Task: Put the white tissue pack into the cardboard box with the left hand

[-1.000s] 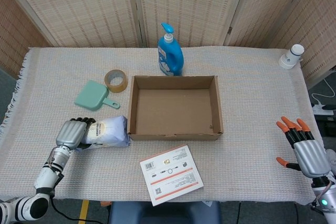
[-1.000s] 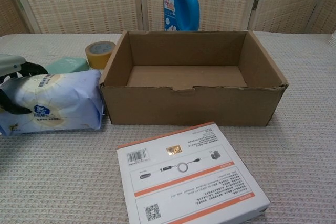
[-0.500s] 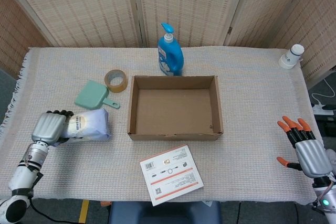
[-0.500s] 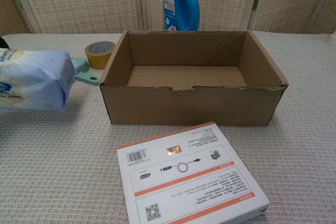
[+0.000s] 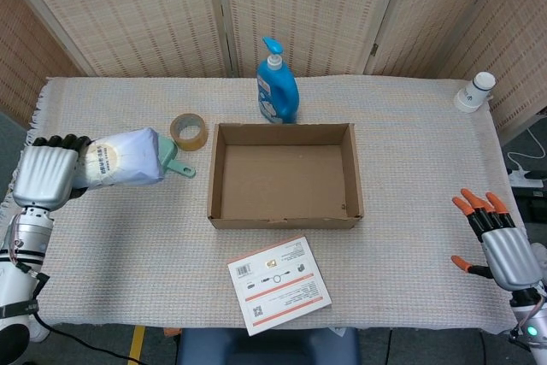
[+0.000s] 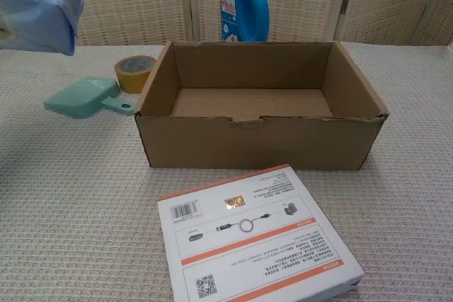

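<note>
My left hand point(image 5: 47, 176) grips the white tissue pack point(image 5: 124, 158) and holds it up in the air, well left of the cardboard box point(image 5: 285, 176). In the chest view the tissue pack point(image 6: 39, 5) fills the top left corner, high above the table; the hand itself is out of that frame. The cardboard box point(image 6: 260, 106) lies open and holds nothing, in the middle of the table. My right hand point(image 5: 502, 244) hovers at the table's right front corner, fingers spread, holding nothing.
A blue pump bottle point(image 5: 277, 85) stands just behind the box. A tape roll point(image 5: 189, 131) and a mint green scoop point(image 6: 85, 97) lie left of the box. A white and orange flat carton point(image 5: 279, 283) lies in front of it. A small white jar point(image 5: 474, 91) is far right.
My left hand has lifted the tissue pack off the table, carrying it up and to the left, away from the box's front left corner. The green scoop is now uncovered. The right hand barely moved.
</note>
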Tool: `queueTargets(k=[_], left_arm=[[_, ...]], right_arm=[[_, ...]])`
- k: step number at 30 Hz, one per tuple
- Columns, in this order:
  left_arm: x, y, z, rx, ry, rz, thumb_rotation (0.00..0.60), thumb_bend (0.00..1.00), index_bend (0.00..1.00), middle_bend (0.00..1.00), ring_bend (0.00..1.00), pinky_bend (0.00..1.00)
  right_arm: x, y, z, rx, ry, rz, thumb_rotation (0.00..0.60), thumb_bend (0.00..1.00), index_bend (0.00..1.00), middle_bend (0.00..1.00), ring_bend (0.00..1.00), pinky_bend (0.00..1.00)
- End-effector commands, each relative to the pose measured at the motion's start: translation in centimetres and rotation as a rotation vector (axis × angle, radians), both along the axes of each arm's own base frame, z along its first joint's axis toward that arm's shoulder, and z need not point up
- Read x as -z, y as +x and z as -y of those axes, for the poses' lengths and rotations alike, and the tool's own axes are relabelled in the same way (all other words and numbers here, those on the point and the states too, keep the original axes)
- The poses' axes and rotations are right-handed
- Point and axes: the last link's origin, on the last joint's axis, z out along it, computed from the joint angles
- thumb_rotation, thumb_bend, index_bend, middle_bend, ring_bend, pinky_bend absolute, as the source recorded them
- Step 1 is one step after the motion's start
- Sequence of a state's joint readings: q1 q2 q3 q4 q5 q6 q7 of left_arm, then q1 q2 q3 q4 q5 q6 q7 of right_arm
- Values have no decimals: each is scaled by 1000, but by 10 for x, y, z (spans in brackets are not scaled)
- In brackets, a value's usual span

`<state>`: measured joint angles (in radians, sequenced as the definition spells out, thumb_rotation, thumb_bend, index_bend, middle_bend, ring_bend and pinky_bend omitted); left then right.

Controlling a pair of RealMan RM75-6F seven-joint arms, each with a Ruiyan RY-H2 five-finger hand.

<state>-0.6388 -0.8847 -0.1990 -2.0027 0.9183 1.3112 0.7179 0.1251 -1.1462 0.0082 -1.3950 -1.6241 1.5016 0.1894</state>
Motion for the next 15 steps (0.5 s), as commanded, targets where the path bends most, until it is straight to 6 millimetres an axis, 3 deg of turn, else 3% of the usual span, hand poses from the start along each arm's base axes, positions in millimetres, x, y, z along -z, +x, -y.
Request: queueTargets(k=[1, 8, 15], left_arm=[[5, 34, 1, 90, 18, 75, 600, 269, 555, 619, 489, 579], [27, 88, 4, 203, -13, 206, 600, 269, 556, 621, 496, 566], [66, 137, 11, 275, -40, 284, 600, 269, 571, 632, 502, 583]], right_arm=[[-1, 0, 0, 1, -4, 1, 600, 0, 113, 0, 0, 0], [-4, -1, 1, 4, -10, 7, 600, 0, 113, 0, 0, 0], [-3, 0, 0, 1, -4, 16, 600, 0, 113, 0, 0, 0]])
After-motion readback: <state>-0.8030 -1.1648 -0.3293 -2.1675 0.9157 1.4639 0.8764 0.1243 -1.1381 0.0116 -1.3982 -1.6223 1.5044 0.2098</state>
